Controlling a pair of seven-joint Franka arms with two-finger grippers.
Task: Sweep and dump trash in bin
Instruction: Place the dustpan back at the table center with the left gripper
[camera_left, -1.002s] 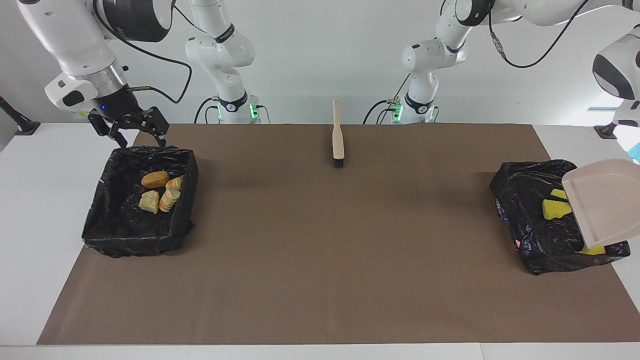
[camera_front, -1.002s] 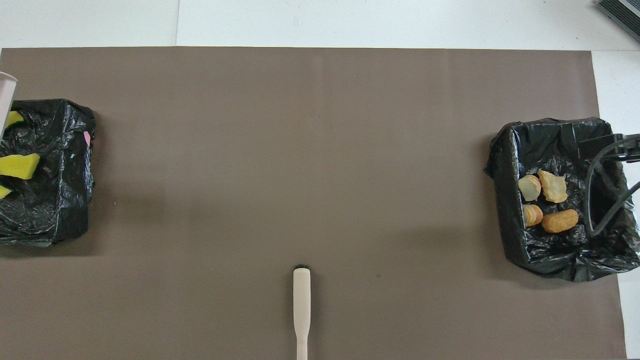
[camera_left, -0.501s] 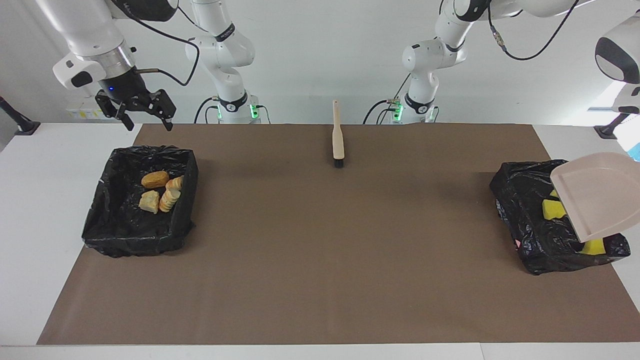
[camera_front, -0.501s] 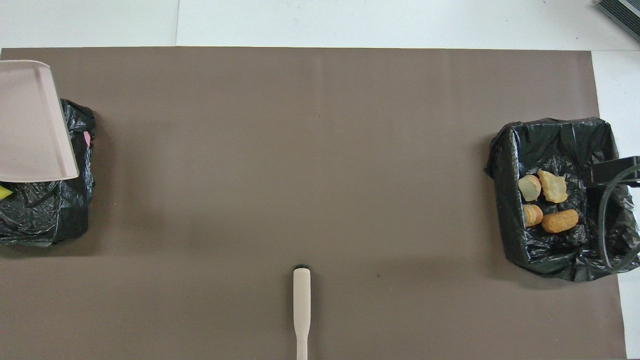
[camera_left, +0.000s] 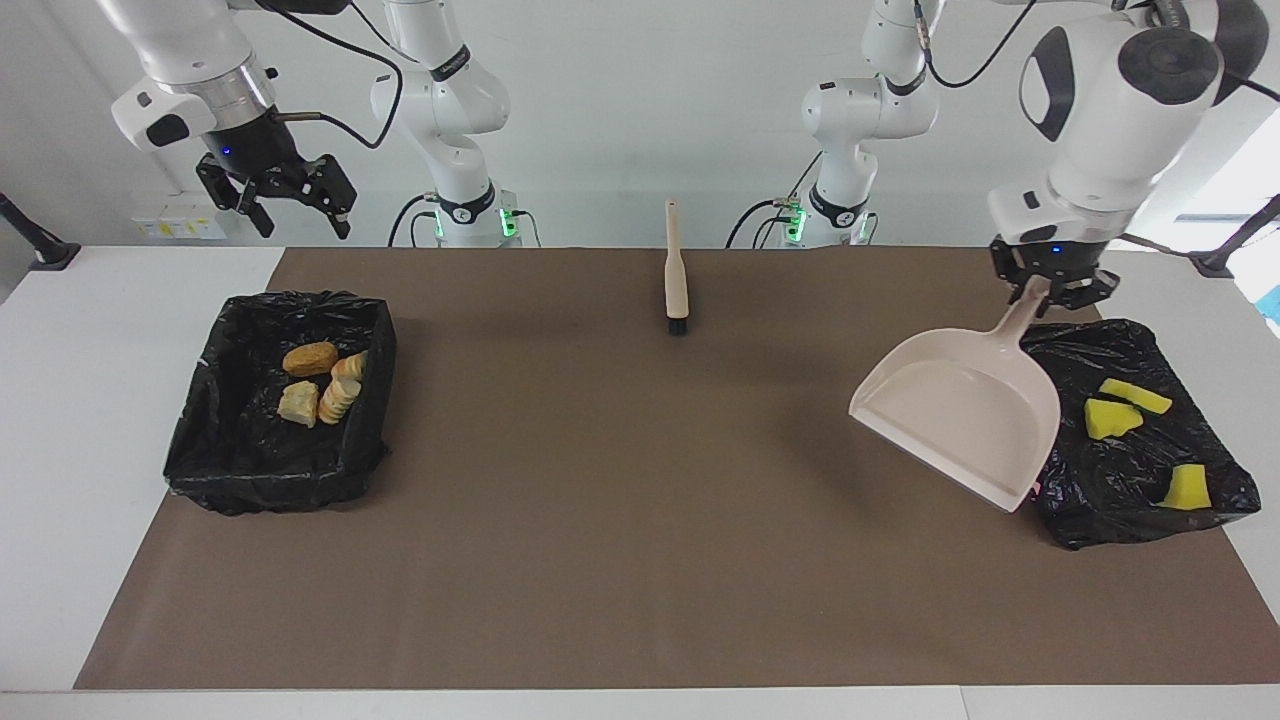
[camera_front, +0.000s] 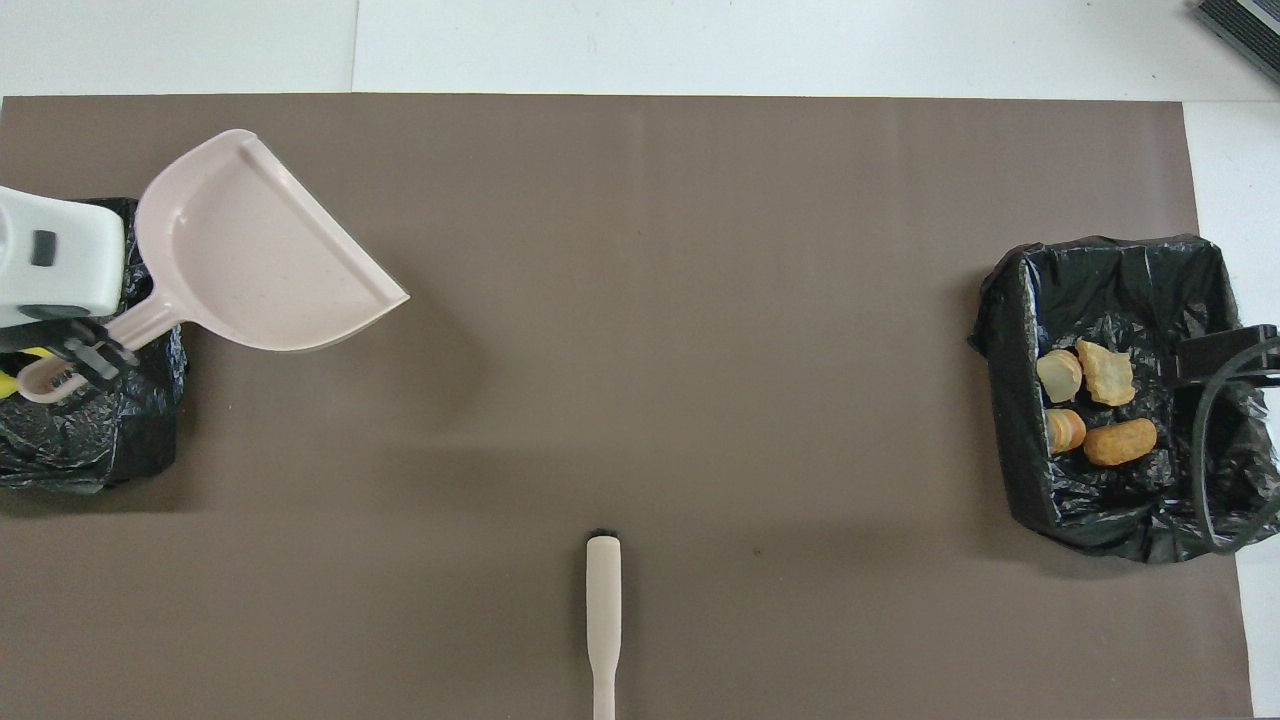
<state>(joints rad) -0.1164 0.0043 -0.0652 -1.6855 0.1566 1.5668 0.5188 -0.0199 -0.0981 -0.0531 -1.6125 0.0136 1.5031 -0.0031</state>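
The trash lies in two black-lined bins. Three yellow sponge pieces (camera_left: 1110, 418) sit in the bin (camera_left: 1100, 510) at the left arm's end. Several tan bread-like chunks (camera_left: 310, 358) (camera_front: 1118, 441) sit in the bin (camera_left: 270, 480) (camera_front: 1010, 400) at the right arm's end. My left gripper (camera_left: 1040, 290) (camera_front: 70, 358) is shut on the handle of the beige dustpan (camera_left: 955, 420) (camera_front: 250, 260). The pan hangs empty and tilted over the mat beside the sponge bin. My right gripper (camera_left: 300, 222) is open and empty, raised over the table edge by the bread bin.
A beige hand brush (camera_left: 677, 270) (camera_front: 603, 620) with dark bristles lies on the brown mat (camera_left: 640, 520), midway between the two arm bases and close to the robots. White table shows around the mat.
The left arm swung the dustpan off the sponge bin toward the middle of the mat, uncovering the sponges. The right gripper rose slightly, already high by the bread bin.
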